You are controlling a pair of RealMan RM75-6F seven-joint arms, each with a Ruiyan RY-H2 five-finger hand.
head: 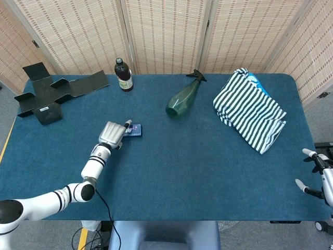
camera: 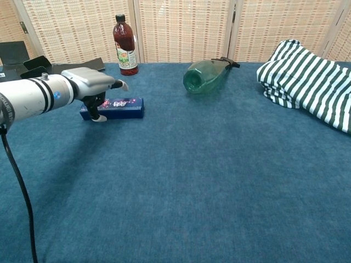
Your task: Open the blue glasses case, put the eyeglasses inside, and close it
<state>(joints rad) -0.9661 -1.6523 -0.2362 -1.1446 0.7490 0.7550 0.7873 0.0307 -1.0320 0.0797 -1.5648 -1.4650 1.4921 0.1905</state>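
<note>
The blue glasses case [head: 135,130] [camera: 124,107] lies closed on the blue table at the left. My left hand [head: 112,134] [camera: 90,83] straddles its left end, thumb down in front of the near side and fingers stretched over the top. The case stays flat on the cloth. I cannot tell how firmly the fingers touch it. My right hand [head: 314,174] hangs off the table's right front corner, fingers spread and empty; the chest view does not show it. No eyeglasses are visible in either view.
A dark red bottle [head: 124,76] [camera: 125,46] stands at the back left. A green spray bottle [head: 182,99] [camera: 205,75] lies on its side mid-back. A striped cloth [head: 250,110] [camera: 307,82] sits back right. A black folded tray [head: 49,94] [camera: 24,64] is far left.
</note>
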